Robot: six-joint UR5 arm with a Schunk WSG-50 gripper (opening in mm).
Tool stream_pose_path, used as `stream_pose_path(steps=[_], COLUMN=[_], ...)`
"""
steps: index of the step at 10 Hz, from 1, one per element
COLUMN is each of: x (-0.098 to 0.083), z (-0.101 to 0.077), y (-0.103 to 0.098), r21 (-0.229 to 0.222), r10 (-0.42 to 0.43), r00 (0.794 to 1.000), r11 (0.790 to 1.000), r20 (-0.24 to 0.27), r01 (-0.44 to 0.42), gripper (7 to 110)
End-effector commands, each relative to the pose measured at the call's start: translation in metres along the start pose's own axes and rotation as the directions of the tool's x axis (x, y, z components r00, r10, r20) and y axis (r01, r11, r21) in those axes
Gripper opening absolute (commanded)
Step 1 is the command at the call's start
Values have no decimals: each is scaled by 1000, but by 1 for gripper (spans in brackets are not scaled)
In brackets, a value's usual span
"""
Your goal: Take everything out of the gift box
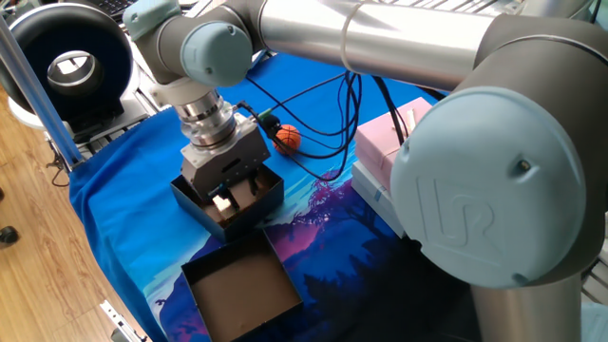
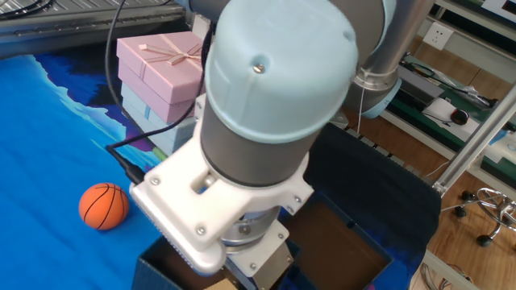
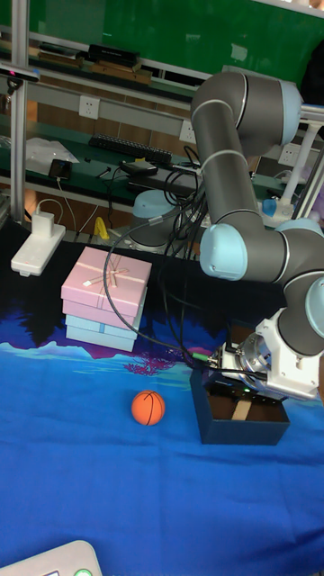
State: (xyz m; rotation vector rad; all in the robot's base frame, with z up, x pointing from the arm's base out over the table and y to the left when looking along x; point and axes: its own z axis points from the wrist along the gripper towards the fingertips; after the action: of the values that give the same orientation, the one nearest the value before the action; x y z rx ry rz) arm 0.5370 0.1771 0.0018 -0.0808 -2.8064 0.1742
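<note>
Reaching Into the Black Gift Box

Hanging low over the gift box (image 1: 226, 201), the gripper (image 1: 231, 193) has its fingers down between the black walls. From one fixed view a pale wooden piece (image 1: 222, 201) shows beside the dark fingers, but whether they are pinching anything I cannot tell. A tan shape beside it on the box floor may be the wooden cube; the gripper body covers too much to be sure.

The tall fixed view gives the box (image 3: 238, 421) from the side, with a pale wooden bar (image 3: 241, 410) standing up inside it under the gripper's mount. The fingertips themselves are hidden there behind the near wall.

In the other fixed view the arm's large grey wrist joint fills the middle of the picture and blocks nearly everything below; only a corner of the box (image 2: 157, 267) and a sliver of something pale at the bottom edge appear.

The basketball-patterned ball (image 1: 286, 139) lies outside the box on the blue printed cloth (image 1: 123, 228), just beyond the gripper on the far side, near the black cable. The shallower brown-walled tray (image 1: 242, 283) sits on the near side of the gripper, close to the gift box. A pink box with a ribbon bow (image 3: 105, 282) rests on a pale blue box, well apart from the gripper.
</note>
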Motion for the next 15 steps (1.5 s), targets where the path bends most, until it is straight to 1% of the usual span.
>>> stream_pose_path(steps=[1,3,4,6,7,8,9,10,11,12,13,15], x=[13,14,10,-11,-19,-20,-18,-13,-7,-3,3,7], z=[-4,-7,-10,-22,-26,-26,-25,-25,-21,-15,-11,-8], y=[19,26,24,8,-3,-7,-10,-12,-7,-7,-12,-21], r21=[-43,-69,-69,-59,-47,-44,-30,-26,-37,-24,-8,12], r10=[24,23,14,-38,-57,-59,-53,-52,-46,-40,-40,-41], r00=[999,999,1000,999,998,998,998,999,999,999,999,998], r11=[999,997,998,997,997,997,998,998,998,999,999,999], r20=[-36,-37,-27,22,32,31,23,6,-5,-9,-29,-43], r01=[-26,-26,-15,39,58,60,54,52,45,39,40,42], gripper=[44,44,44,44,44,44,44,44,44,44,44,44])
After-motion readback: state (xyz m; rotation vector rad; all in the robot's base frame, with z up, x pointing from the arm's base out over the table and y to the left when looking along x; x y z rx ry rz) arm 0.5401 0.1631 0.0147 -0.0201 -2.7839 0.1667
